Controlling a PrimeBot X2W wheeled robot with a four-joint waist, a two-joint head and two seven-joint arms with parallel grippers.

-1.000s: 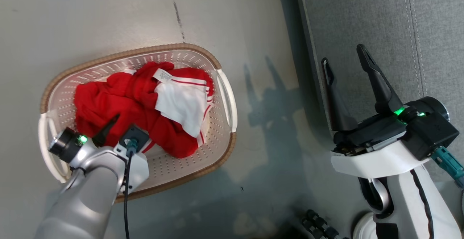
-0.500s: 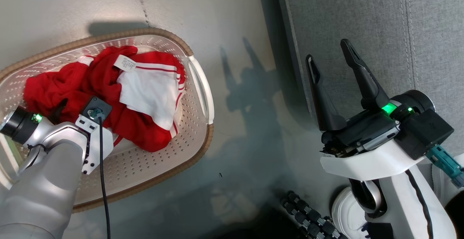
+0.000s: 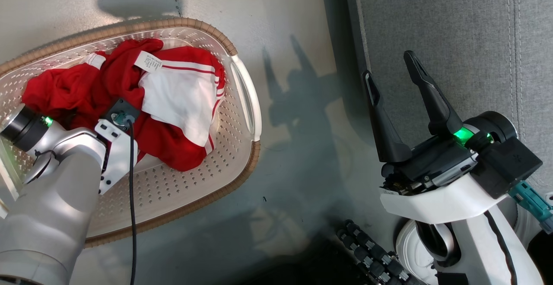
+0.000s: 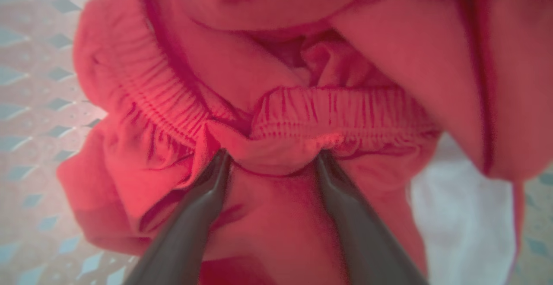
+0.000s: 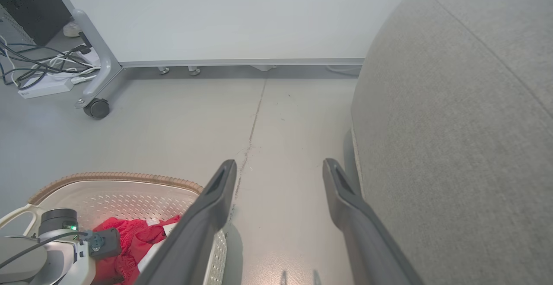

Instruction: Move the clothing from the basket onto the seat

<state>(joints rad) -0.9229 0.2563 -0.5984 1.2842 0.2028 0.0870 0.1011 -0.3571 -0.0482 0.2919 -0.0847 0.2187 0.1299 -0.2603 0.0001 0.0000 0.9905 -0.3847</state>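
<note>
At the far left of the head view, the left arm's silver wrist reaches down into the basket (image 3: 173, 190), its fingers hidden among the clothing (image 3: 173, 147). The left wrist view shows the left gripper (image 4: 270, 159) released, jaws spread wide. Both tips are pushed into a red ribbed waistband, and a fold of it bulges between them without being pinched.

The clothing lies heaped in the basket's left and middle, red folds crumpled around a white panel (image 3: 181, 103) edged with red and white stripes. A small white care label (image 3: 148, 62) is turned up on top of the pile; it carries lines of print too small to read. The basket stands on the grey floor (image 3: 298, 155), its white handle (image 3: 246, 99) facing the seat (image 3: 453, 39).

Further right, the right gripper (image 3: 388, 65) hangs released and empty, jaws spread, its tips over the seat's near edge. The grey seat, with its stitched seam, bears no clothing. No brand name is legible anywhere.
</note>
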